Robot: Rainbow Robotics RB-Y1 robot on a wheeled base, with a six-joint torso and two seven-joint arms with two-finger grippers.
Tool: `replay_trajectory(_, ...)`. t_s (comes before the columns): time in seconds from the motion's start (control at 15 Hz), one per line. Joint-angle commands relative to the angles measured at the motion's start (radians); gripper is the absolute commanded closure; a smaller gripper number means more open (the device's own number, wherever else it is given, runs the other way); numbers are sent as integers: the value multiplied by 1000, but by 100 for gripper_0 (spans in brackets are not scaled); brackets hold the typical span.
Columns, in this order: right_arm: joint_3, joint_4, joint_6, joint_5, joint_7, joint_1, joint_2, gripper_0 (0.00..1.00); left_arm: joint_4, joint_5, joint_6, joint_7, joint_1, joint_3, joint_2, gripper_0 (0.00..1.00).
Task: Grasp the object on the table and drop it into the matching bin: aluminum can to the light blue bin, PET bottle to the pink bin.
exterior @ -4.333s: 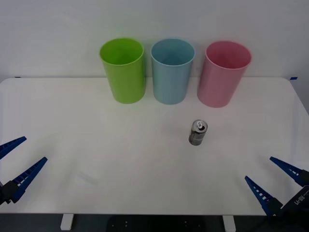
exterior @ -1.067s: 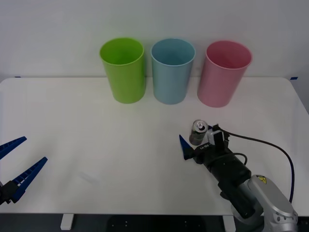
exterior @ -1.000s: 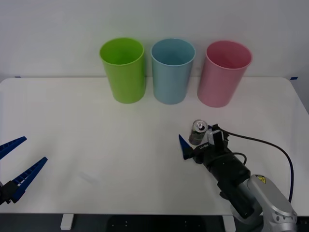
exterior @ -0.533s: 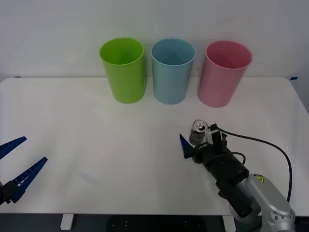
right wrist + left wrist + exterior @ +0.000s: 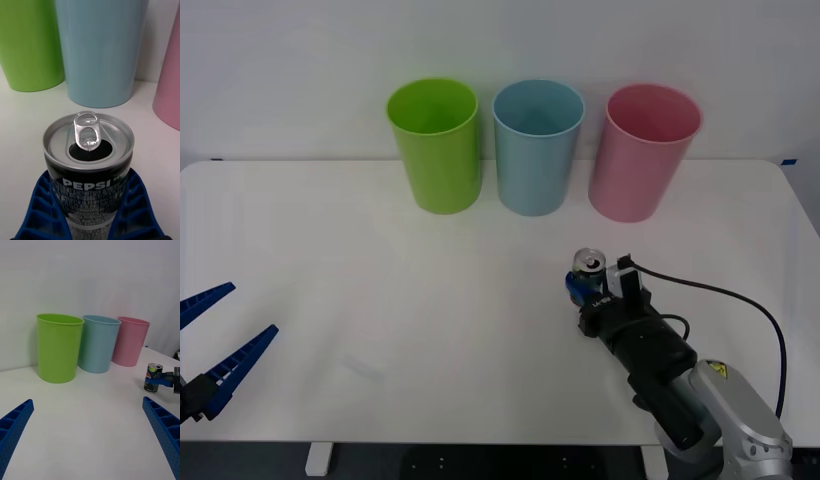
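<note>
On the table point(image 5: 330, 250) there are 3 bins and 1 can. The 3 bins are 1 lime green bin point(image 5: 435, 145), 1 light blue bin point(image 5: 537, 147) and 1 pink bin point(image 5: 644, 152), all in 1 row along the far edge of the tabletop. The 1 aluminum can point(image 5: 587, 277) stands nearer to the front edge, toward the right side. There are 2 grippers: 1 left gripper point(image 5: 210, 345) at the front left corner and 1 right gripper point(image 5: 590, 293) at the can.

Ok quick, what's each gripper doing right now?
Left gripper: open, holding nothing.
Right gripper: closed on the can.
</note>
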Motion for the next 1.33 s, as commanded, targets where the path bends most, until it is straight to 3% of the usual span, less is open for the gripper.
replay_trajectory(0.07,-17,-2,-34,-1,-1,0,-1,100,0,0,0,0,0,0,0,0)
replay_trajectory(0.53,-18,-95,-51,-33,-46,8,-33,100,0,0,0,0,0,0,0,0)
replay_trajectory(1.07,-18,-258,-61,15,-291,18,-79,100,0,0,0,0,0,0,0,0)
replay_trajectory(1.33,-20,-328,-55,85,-429,18,-98,100,0,0,0,0,0,0,0,0)
